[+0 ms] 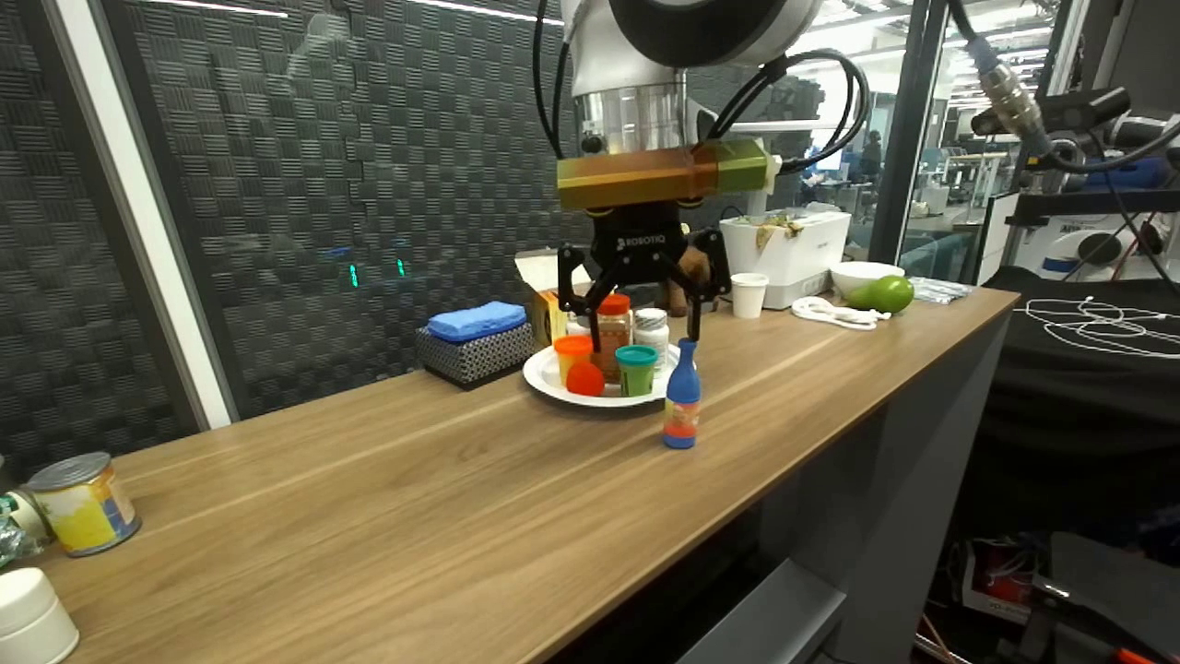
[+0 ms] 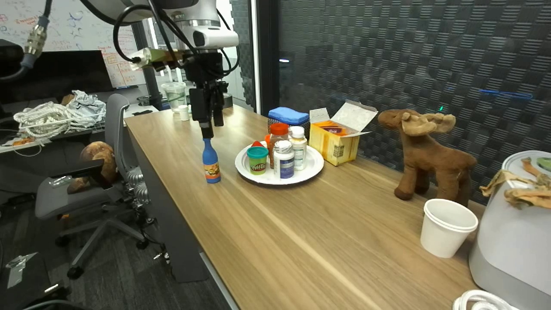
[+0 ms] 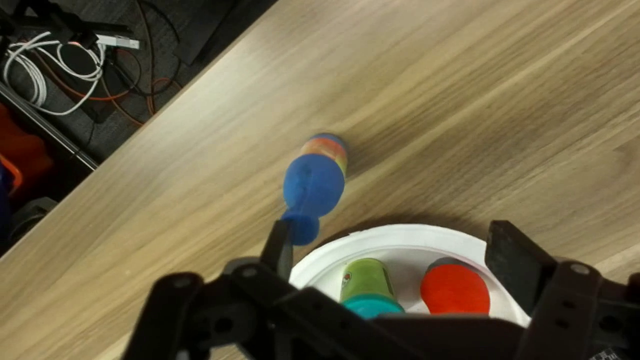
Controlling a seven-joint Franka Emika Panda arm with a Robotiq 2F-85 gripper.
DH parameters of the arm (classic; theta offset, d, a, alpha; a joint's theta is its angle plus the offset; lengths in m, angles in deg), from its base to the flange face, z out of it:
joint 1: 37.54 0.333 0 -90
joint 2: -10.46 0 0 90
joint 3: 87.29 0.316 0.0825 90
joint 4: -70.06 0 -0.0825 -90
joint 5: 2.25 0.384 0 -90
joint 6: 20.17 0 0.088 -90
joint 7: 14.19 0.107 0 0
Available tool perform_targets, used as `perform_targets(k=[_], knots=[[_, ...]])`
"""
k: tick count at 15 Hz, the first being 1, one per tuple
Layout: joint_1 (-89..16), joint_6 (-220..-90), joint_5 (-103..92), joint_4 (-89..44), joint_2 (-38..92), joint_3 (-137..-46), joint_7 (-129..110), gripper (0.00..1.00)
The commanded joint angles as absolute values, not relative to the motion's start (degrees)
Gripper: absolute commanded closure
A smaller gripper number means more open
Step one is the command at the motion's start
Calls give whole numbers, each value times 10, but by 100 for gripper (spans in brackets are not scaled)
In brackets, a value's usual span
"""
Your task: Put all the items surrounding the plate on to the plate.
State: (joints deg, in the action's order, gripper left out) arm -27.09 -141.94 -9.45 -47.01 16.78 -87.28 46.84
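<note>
The blue bottle (image 1: 680,401) stands upright on the table, just outside the rim of the white plate (image 2: 312,170). Above it and the plate hangs my gripper (image 1: 645,341), jaws wide apart and holding nothing. In the wrist view one finger (image 3: 278,247) overlaps the top of the blue bottle (image 3: 314,182); whether they touch, I cannot tell. On the plate sit a red-capped jar (image 2: 279,133), white bottles (image 2: 284,163), a green tub with a teal lid (image 2: 257,163), an orange-lidded tub (image 1: 572,355) and a red rounded item (image 3: 455,290).
Behind the plate are a blue cloth on a dark box (image 1: 479,355), an open yellow box (image 2: 338,146) and a brown stuffed moose (image 2: 434,159). White paper cups (image 2: 445,228) stand beyond. A can (image 1: 85,503) and a white jar (image 1: 32,618) occupy the far table end.
</note>
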Motion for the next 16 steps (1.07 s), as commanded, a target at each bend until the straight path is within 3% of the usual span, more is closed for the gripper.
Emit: perform_targets(k=[1, 16], knots=[[-283, -1471, -139, -517, 123, -863, 517, 0], [-296, -1505, -142, -549, 109, -852, 543, 0]])
